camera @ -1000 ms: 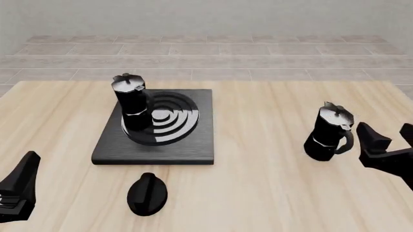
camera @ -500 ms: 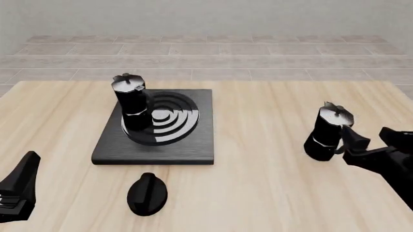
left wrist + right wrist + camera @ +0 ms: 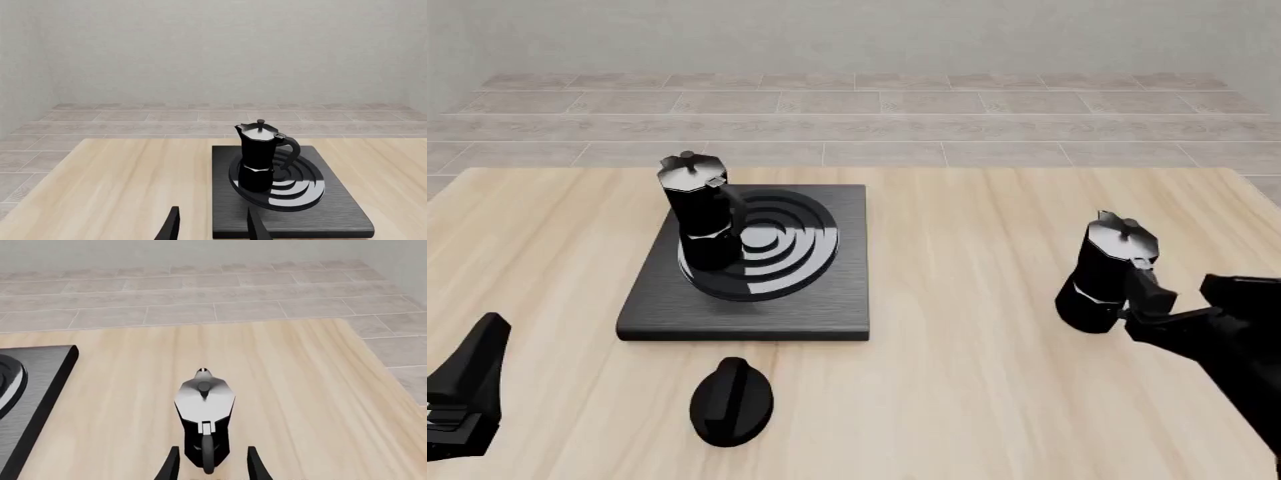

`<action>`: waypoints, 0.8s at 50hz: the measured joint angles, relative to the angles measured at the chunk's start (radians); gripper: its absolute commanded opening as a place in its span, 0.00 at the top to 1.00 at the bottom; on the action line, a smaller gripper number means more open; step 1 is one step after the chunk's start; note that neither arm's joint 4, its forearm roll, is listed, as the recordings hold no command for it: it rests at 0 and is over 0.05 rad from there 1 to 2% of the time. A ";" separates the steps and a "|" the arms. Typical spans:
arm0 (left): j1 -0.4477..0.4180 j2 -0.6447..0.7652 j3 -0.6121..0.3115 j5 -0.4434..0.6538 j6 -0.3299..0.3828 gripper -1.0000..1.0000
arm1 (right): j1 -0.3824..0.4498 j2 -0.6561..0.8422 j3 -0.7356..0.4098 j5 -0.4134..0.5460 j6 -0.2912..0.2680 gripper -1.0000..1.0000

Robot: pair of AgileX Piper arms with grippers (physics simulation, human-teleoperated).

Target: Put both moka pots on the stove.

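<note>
**Light wooden table, three things resting on it**

The table [image 3: 961,400] is pale wood with lengthwise grain, bordered by grey tiled floor. The stove [image 3: 654,310] lies flat on its left half. In front of the stove, just apart from its near edge, an oval black knob [image 3: 731,402] rests on the wood. Well to the right, one moka pot [image 3: 1101,275] stands upright directly on the tabletop.

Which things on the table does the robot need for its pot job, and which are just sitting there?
Needed:
- pot on the stove
- pot on the table, with the right gripper open around its handle
- stove

Just sitting there:
- oval knob
- left gripper, open and holding nothing
</note>
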 measured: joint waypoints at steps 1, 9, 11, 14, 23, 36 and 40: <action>0.000 0.000 0.000 0.000 0.000 0.00 | -0.002 0.007 0.001 -0.007 0.000 0.00; 0.000 0.000 0.000 0.000 0.000 0.00 | -0.007 0.065 0.005 -0.060 0.003 0.00; 0.000 0.000 0.000 0.000 0.000 0.00 | -0.008 0.079 0.005 -0.072 0.004 0.00; 0.000 0.000 0.000 0.000 0.000 0.00 | -0.009 0.103 0.006 -0.092 0.006 0.00; 0.000 0.000 0.000 0.000 0.000 0.00 | -0.012 0.186 0.003 -0.154 0.012 0.00; 0.000 0.000 0.000 0.000 0.000 0.00 | 0.004 0.283 -0.014 -0.219 0.008 0.00; 0.000 0.000 0.000 0.000 0.000 0.00 | 0.011 0.304 -0.021 -0.230 0.006 0.00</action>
